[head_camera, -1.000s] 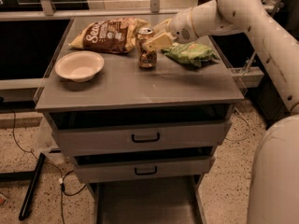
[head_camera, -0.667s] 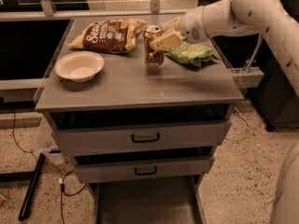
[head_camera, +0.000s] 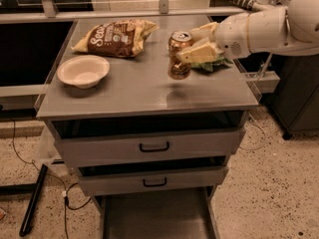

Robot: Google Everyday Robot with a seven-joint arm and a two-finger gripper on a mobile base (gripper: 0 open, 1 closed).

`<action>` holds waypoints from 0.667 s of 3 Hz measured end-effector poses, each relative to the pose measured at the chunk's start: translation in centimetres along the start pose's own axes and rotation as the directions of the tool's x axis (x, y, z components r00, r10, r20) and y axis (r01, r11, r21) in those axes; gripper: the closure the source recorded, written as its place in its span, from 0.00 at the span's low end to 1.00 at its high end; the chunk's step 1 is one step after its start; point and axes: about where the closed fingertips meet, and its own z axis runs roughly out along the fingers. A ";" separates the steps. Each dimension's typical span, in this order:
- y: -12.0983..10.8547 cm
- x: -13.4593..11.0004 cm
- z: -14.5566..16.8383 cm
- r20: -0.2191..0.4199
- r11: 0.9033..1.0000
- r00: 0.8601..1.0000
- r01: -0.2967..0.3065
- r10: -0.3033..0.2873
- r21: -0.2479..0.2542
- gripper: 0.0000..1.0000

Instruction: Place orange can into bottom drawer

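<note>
So the gripper (head_camera: 187, 45) comes in from the right, over the grey cabinet top (head_camera: 139, 91), with its fingers clamped on the orange can (head_camera: 177, 54). The can's upright and looks like it's hanging just off the surface. A green chip bag (head_camera: 213, 64) pokes out right behind the gripper. Further left there's a brown chip bag (head_camera: 114, 37) at the back and a white bowl (head_camera: 83, 70) near the left edge. Down below, the bottom drawer (head_camera: 154, 218) is pulled out, and the two handled drawers (head_camera: 149, 148) above it are mostly in.
</note>
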 end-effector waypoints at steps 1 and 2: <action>3.6 0.7 -4.4 -0.019 0.999 1.000 0.025 -0.025 0.024 1.00; 7.2 1.7 -8.1 -0.039 0.998 0.998 0.045 -0.044 0.047 1.00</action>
